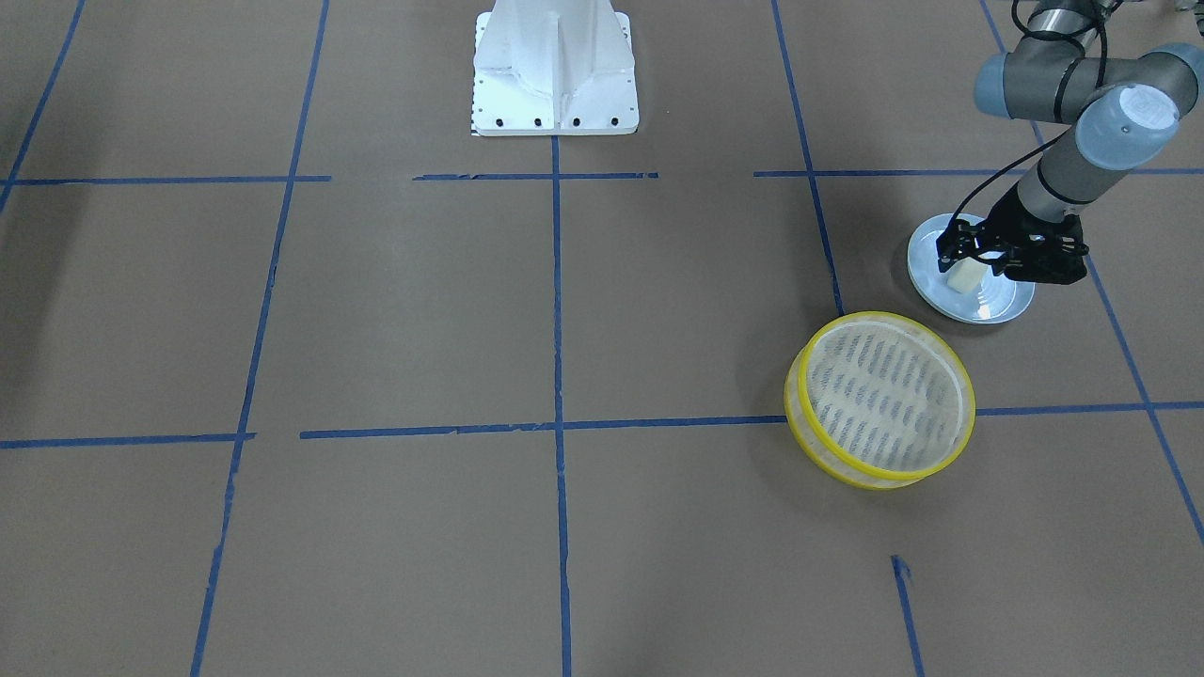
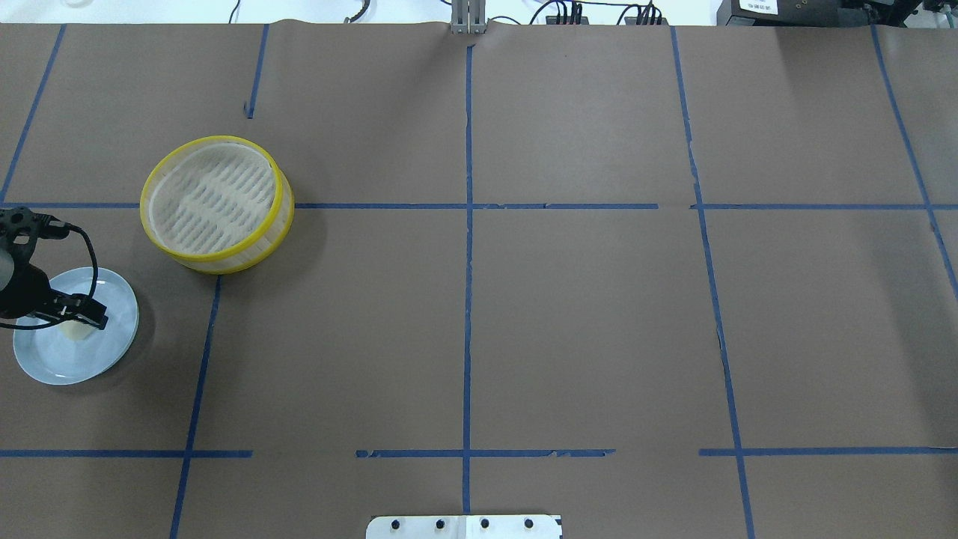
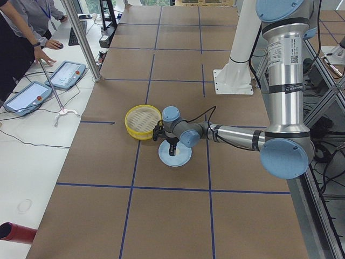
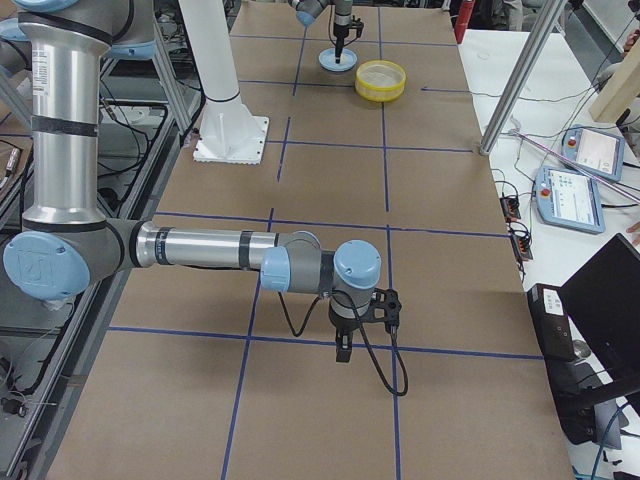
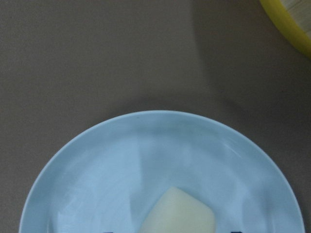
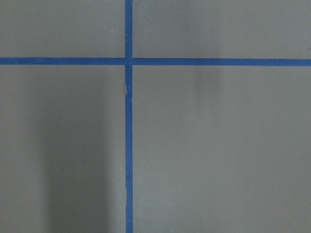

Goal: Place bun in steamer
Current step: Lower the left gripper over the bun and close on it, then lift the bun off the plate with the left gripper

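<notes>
The cream-white bun [image 5: 179, 213] lies on a light blue round plate [image 5: 97, 160]. It also shows in the front view [image 1: 963, 276] and the overhead view [image 2: 75, 330]. My left gripper [image 1: 971, 267] hangs low over the plate, right at the bun. Its jaws are open, with the dark fingertips only just showing at the lower edge of the left wrist view, one on each side of the bun. The steamer [image 1: 828, 465], a yellow-rimmed basket with a slatted floor, stands empty beside the plate [image 2: 217, 262]. My right gripper [image 4: 344, 346] shows only in the right side view, and it is open.
The white robot base [image 1: 555, 70] stands at the table's middle edge. Blue tape lines [image 1: 557, 310] divide the brown table cover. Operators and tablets [image 3: 27, 94] are at a side table beyond the steamer.
</notes>
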